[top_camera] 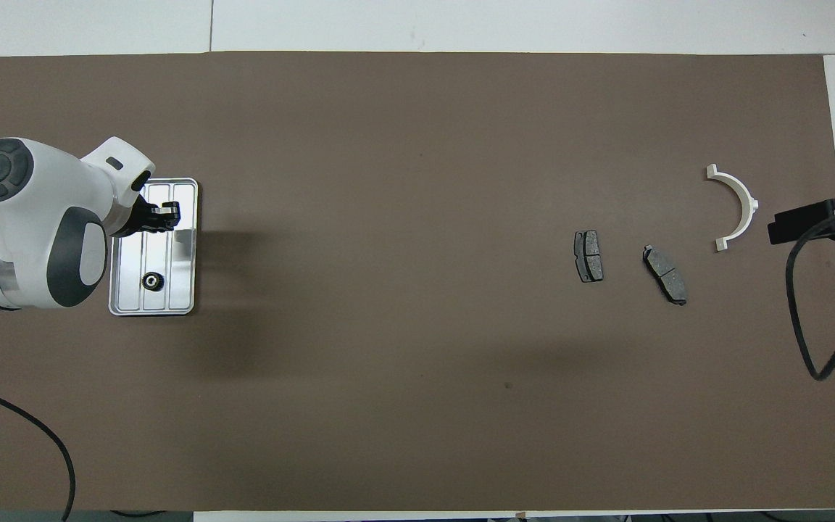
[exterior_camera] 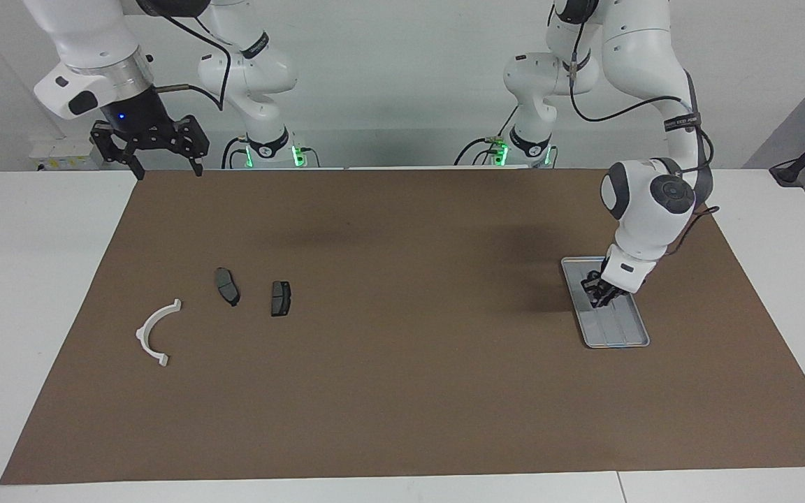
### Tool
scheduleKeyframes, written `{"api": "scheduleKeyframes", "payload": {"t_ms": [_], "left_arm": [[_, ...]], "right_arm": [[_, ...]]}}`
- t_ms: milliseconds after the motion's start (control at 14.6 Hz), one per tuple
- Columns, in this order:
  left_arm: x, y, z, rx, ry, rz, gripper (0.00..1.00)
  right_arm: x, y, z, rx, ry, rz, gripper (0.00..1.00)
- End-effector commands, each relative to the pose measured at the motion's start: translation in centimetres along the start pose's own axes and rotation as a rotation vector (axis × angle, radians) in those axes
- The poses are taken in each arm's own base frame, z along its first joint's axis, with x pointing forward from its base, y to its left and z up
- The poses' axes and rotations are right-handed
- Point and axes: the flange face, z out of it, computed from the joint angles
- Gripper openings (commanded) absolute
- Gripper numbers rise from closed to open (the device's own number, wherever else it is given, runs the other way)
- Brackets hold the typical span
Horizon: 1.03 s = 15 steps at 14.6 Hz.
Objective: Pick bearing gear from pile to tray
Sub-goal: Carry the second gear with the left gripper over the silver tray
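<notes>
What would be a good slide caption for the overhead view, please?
Left gripper shut, over the metal tray holding one black bearing gear; two brake pads and a white half-ring bracket remain.

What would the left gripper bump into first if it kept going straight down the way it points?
Probably the tray: the left gripper points down over it, a little way from the black ring lying there.

A brown mat (exterior_camera: 402,391) covered the middle of the frame (a small dark speck (top_camera: 508,385) marked it low in the overhead view). The white table (exterior_camera: 32,279) showed as margins around the mat, and a pale grey wall (exterior_camera: 388,70) filled the top of the facing view.
</notes>
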Motion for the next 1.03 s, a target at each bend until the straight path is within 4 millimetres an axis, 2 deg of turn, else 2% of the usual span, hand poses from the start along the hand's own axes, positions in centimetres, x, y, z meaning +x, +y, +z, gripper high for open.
{"api": "scheduleKeyframes", "payload": {"t_ms": [0,205,342,820,957], "left_arm": [[0.4,-0.4,1.1,-0.005,0.027,0.017,0.17],[0.7,-1.8,1.9,-0.005,0.028,-0.008,0.17],[0.6,-1.8,2.4,-0.006,0.027,-0.009,0.17],[-0.1,-1.9,3.2,-0.007,0.026,-0.011,0.18],[-0.2,-2.0,3.3,-0.007,0.029,-0.013,0.24]], "right_arm": [[-0.3,0.1,-0.3,0.020,-0.003,-0.019,1.00],[-0.2,0.0,-0.3,0.018,0.000,-0.014,1.00],[-0.1,0.1,-0.3,0.018,0.009,0.033,1.00],[-0.2,-0.2,-0.1,0.030,0.004,0.031,1.00],[-0.2,-0.2,-0.1,0.029,0.003,0.031,1.00]]}}
